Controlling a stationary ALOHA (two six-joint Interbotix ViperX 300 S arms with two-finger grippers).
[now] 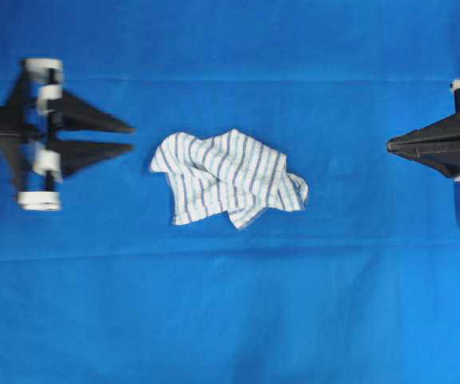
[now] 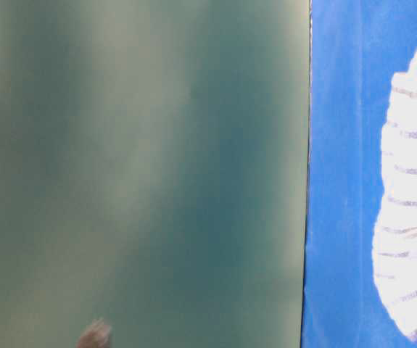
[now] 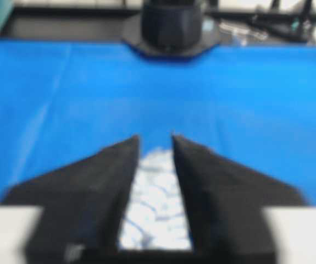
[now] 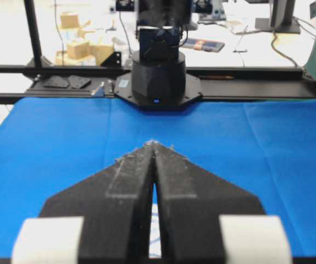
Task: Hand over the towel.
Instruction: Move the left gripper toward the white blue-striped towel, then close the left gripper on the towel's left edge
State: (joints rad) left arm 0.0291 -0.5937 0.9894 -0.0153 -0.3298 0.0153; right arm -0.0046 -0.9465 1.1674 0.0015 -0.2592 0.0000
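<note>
The towel, white with thin blue-grey stripes, lies crumpled in the middle of the blue cloth. In the table-level view the towel fills the right edge. My left gripper hovers just left of it, open, tips pointing at it with nothing between them. Seen from the left wrist, the towel shows through the gap of the left gripper. My right gripper is well right of the towel, shut and empty. The right wrist view has the right gripper with its tips touching and a sliver of towel below.
A large plain blue cloth covers the whole table. The opposite arm's black base stands at the far edge in the right wrist view, and the other base in the left wrist view. A green panel borders the cloth in the table-level view.
</note>
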